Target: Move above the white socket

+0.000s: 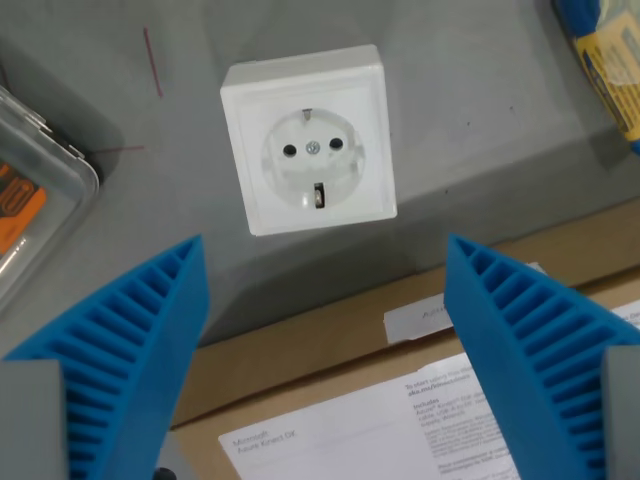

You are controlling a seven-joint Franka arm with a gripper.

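Observation:
The white socket [308, 140] is a square box with a round recessed face, two pin holes and a centre screw. It stands on the grey table in the upper middle of the wrist view. My gripper [325, 262] is open and empty, its two blue ribbed fingers [140, 350] spread wide at the bottom left and bottom right. The socket lies beyond the fingertips, roughly centred between them and apart from both.
A cardboard box [350, 350] with white printed labels lies under the fingers. A clear plastic case [35, 195] with orange contents is at the wrist view's left. A blue and yellow package [610, 60] is at the top right.

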